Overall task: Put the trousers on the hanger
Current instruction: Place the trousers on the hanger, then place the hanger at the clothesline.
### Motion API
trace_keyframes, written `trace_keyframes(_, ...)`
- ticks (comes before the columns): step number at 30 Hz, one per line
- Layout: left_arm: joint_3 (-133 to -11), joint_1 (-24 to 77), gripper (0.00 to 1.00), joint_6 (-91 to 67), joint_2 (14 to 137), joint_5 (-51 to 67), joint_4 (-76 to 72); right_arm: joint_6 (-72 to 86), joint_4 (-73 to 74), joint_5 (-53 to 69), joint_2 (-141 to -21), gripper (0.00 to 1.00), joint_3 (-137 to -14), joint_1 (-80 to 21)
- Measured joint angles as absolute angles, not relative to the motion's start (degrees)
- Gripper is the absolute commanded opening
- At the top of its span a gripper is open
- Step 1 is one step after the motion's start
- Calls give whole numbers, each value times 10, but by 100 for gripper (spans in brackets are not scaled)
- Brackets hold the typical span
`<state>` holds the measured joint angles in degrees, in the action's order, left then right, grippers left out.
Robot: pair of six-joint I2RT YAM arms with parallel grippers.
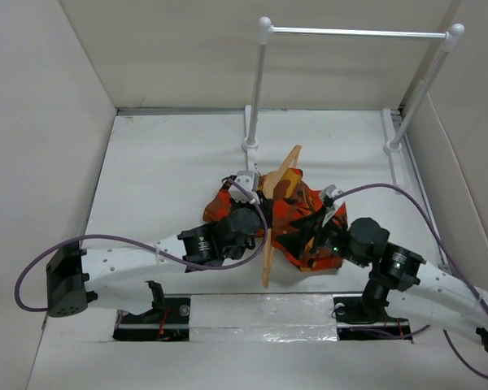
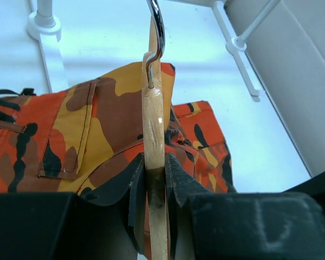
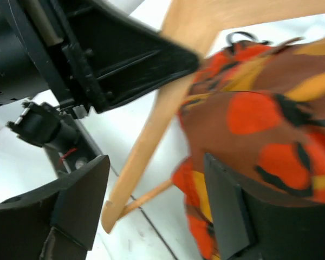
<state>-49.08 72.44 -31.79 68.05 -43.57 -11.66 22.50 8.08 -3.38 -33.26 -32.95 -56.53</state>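
White walls boxed in a white table [image 1: 163, 162], with a white tube rack [image 1: 350, 33] standing at its far side. The trousers [image 1: 301, 215] hung over the hanger's bar, between the two arms. The hanger [image 1: 267, 260] was held on edge above the table, its metal hook [image 2: 157, 27] pointing toward the rack. The left gripper [image 2: 154, 181] was clamped narrowly on the hanger's wooden body just below the hook, cloth behind it. The right gripper [image 3: 157, 179] stood spread wide, pinching nothing: one wooden arm of the hanger crossed the gap, and the trousers bulged against one finger [image 3: 227, 206].
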Motion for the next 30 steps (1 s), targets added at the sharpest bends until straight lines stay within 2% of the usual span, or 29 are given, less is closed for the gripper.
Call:
trace_keyframes(6, -538, 726, 0, -307, 680, -425, -84, 264, 24, -140, -468, 78, -349, -673)
trace_keyframes(12, -564, 726, 0, -307, 680, -415, -41, 284, -22, -191, -504, 65, -349, -680)
trace_keyframes(17, -585, 725, 0, -306, 680, -409, -9, 297, -74, -191, -530, 50, -351, -682)
trace_keyframes(18, -587, 724, 0, -307, 680, -409, -8, 298, -83, -190, -533, 45, -352, -683)
trace_keyframes(19, -587, 722, 0, -307, 680, -407, -8, 301, -89, -189, -535, 33, -352, -683)
trace_keyframes(21, -589, 722, 0, -307, 679, -411, -5, 328, -89, -197, -538, 26, -351, -683)
trace_keyframes(22, -590, 722, 0, -307, 677, -413, -6, 339, -88, -206, -540, 16, -349, -680)
trace_keyframes(25, -591, 722, 0, -307, 669, -410, -9, 348, -106, -217, -535, 5, -340, -675)
trace_keyframes(29, -592, 723, 0, -306, 669, -401, -16, 364, -127, -216, -509, 0, -319, -676)
trace_keyframes(30, -594, 723, 3, -306, 669, -396, -18, 368, -132, -217, -501, 0, -313, -676)
